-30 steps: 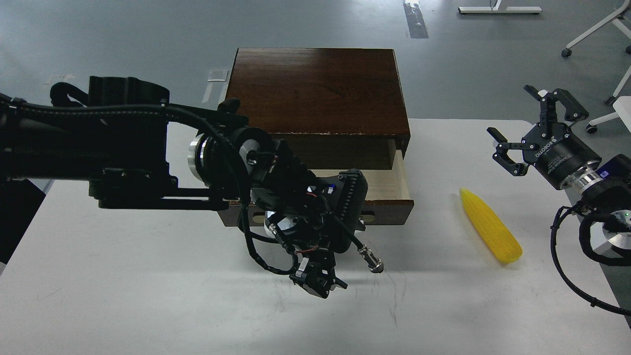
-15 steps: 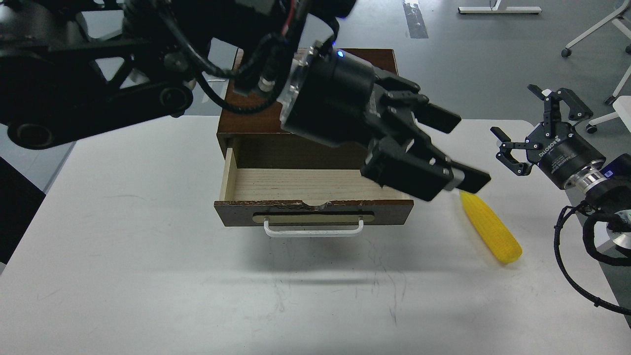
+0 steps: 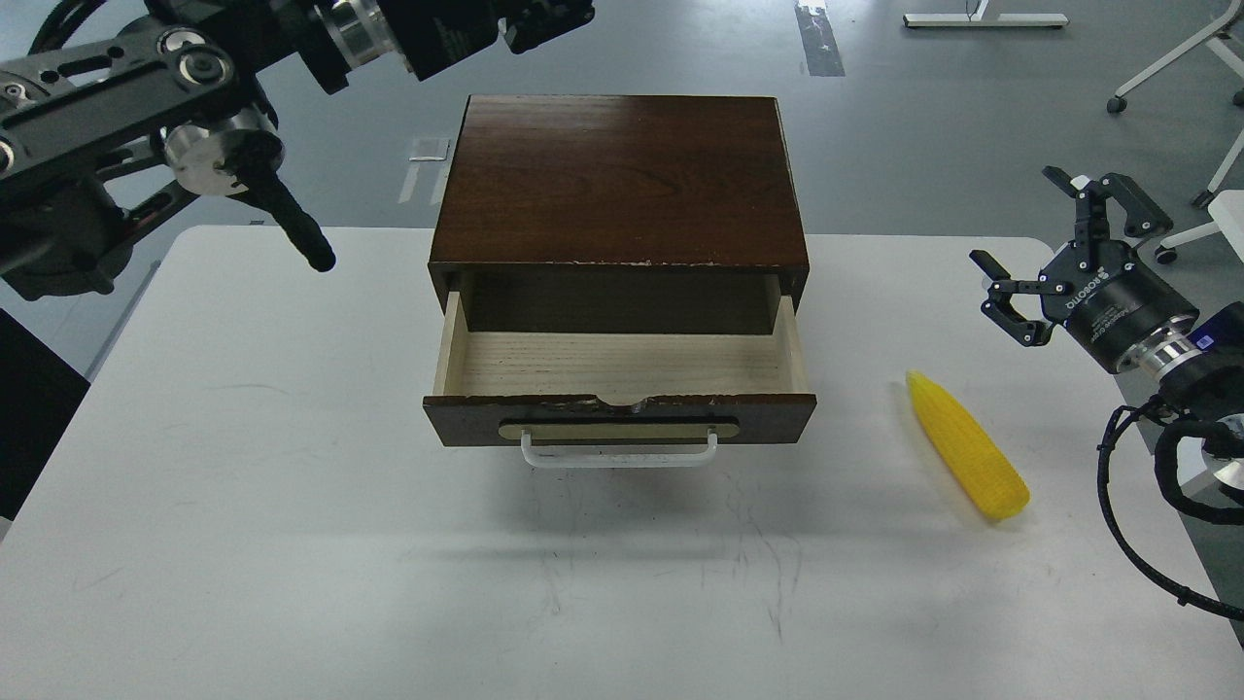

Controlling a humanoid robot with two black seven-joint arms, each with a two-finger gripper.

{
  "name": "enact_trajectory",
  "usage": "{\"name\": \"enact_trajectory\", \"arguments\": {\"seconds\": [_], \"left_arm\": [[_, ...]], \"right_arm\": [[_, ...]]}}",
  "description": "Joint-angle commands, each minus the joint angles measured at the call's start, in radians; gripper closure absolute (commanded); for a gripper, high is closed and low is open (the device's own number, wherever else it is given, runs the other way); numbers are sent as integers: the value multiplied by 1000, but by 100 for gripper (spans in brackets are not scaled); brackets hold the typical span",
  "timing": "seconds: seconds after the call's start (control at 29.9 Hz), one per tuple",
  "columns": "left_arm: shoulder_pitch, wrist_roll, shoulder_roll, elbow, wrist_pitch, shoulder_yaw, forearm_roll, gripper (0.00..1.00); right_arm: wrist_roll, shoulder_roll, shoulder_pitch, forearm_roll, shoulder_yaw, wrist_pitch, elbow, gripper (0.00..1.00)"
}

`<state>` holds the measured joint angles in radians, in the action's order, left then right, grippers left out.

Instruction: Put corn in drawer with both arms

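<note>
Corn (image 3: 968, 445) lies on the white table (image 3: 243, 467), right of the open drawer (image 3: 619, 420).

The cob rests at a slant, its pointed tip toward the back, apart from the drawer's front corner. The drawer stands pulled out from the dark cabinet (image 3: 622, 180), its pale floor bare and its white handle (image 3: 619, 455) facing forward. The right gripper (image 3: 1054, 248) hovers beyond the corn, fingers spread wide, holding nothing. The left arm (image 3: 146, 87) is raised at the upper left; its gripper's fingers run off the top edge, so their state cannot be told.
</note>
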<state>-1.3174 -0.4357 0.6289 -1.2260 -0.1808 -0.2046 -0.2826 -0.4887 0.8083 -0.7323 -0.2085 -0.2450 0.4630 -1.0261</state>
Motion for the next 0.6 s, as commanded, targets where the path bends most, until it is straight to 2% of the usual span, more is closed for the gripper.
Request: {"name": "enact_trajectory", "arguments": {"seconds": [0.0,0.03,0.1,0.13,0.27,0.37,0.4,0.57], "left_arm": [[75,0,26,45,7,-30,89,2],[116,2,38,57,1,-57,133,2],[177,34,55,69,-6,-99,184,2],[225,70,60,77,-12,-131,206,2],[367,143,63,86,-45,-249,214,2],[447,132,63,88,-101,-282,204,2],[448,132,63,88,-101,-282,204,2],[471,121,57,89,-117,-285,204,2]], "right_arm": [[0,2,1,1,3,0,0,0],[0,6,1,9,3,0,0,0],[0,11,2,20,3,2,0,0],[0,11,1,30,3,0,-2,0],[0,18,-6,128,6,3,-6,0],[0,70,-35,324,4,6,-17,0],[0,71,-35,325,4,6,-17,0],[0,166,-114,815,16,6,-57,0]]}}
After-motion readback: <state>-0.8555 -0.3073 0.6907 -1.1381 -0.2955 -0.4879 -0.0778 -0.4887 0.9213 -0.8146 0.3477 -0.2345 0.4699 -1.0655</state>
